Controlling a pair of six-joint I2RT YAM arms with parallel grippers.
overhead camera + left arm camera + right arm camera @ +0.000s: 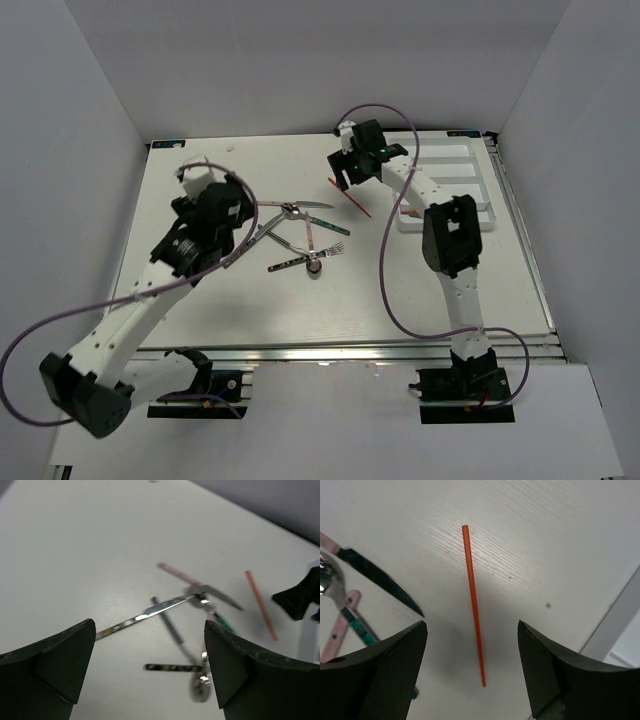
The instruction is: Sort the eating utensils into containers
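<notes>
A pile of silver utensils (300,235) lies mid-table: a knife (145,614), a spoon (200,687), a pink-handled piece (175,572) and a green-handled piece (360,625). An orange stick (350,198) lies alone to the pile's right. The white tray (450,185) stands at the back right. My left gripper (238,208) is open and empty, above the table left of the pile, with the utensils showing between its jaws (149,630). My right gripper (346,172) is open and empty, right above the orange stick (472,605), whose near end lies between the jaws (471,630).
White walls enclose the table on the left, back and right. The tray's edge (615,625) shows just right of the orange stick. A dark serrated knife blade (380,582) lies left of the stick. Purple cables loop off both arms.
</notes>
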